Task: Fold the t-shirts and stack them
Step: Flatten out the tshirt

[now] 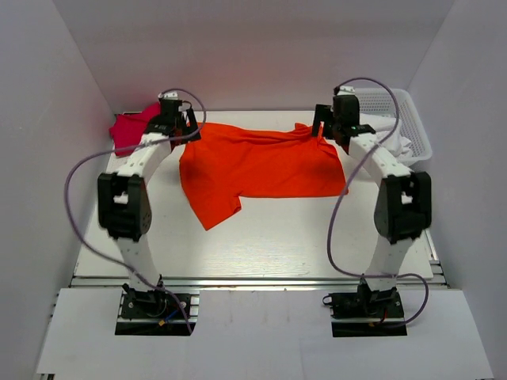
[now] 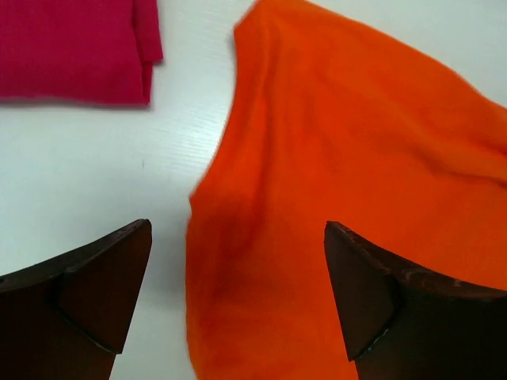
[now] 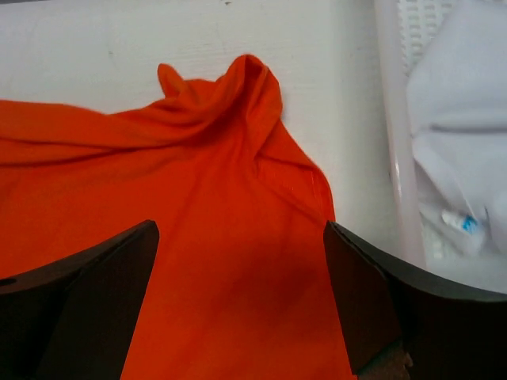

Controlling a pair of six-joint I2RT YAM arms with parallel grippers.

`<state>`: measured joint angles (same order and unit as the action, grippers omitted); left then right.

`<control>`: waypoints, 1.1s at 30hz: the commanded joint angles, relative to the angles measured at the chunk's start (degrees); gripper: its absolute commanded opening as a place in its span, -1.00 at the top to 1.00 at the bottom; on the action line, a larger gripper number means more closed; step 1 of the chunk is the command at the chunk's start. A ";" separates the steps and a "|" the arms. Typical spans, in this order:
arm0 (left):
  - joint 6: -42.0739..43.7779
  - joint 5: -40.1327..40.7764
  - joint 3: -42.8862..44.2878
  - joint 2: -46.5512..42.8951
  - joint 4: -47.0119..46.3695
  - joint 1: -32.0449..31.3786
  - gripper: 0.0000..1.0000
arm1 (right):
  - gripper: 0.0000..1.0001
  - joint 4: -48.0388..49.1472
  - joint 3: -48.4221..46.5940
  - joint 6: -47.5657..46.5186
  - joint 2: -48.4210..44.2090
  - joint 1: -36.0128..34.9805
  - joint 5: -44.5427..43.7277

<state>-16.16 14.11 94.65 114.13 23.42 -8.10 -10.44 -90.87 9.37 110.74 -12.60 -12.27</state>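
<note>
Two arms, left [image 1: 125, 207] and right [image 1: 402, 207], are rising from the near edge of the counter [image 1: 277, 245], each carrying one claw. The left claw [image 1: 176, 120] is hanging wide open and gripping nothing at the left edge of the orange shirt [image 1: 261, 162], with one finger over bare counter and the other over the cloth. The right claw [image 1: 329, 127] is likewise gaping and empty above that shirt's bunched far-right corner.

Two shirts are lying on the counter. The orange one is spreading across the middle, wrinkled. Its long axis is running left to right, and one sleeve is pointing toward the near left. The pink shirt [image 1: 131, 131] is sitting in the far-left corner, apart from the orange one. One white basket [image 1: 418, 131] is standing at the far right, holding white cloth [image 3: 459, 119].
</note>
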 commanded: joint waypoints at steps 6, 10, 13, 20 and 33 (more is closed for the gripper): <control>-7.30 -16.89 -35.21 -33.86 -1.27 -3.15 -1.00 | -0.81 -0.28 21.16 14.97 -19.93 0.30 -2.14; -8.61 -17.63 -46.72 -41.87 1.18 -6.92 -1.00 | -0.81 -2.83 25.91 18.31 -25.82 0.56 -2.23; -8.62 -19.64 -52.36 -43.46 1.28 -10.61 -1.00 | -0.81 -3.18 28.73 18.93 -27.68 0.82 -3.37; -9.41 -12.89 -52.73 -36.35 2.24 -17.56 -0.78 | -0.81 -3.80 32.51 19.90 -30.23 1.88 -5.74; -8.80 -7.08 -50.01 -26.16 1.28 -19.41 0.03 | -0.81 -6.26 34.09 20.25 -29.00 4.25 -6.02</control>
<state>-24.86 5.52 43.97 86.06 24.86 -27.46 -16.60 -57.67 28.88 81.97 -8.60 -18.35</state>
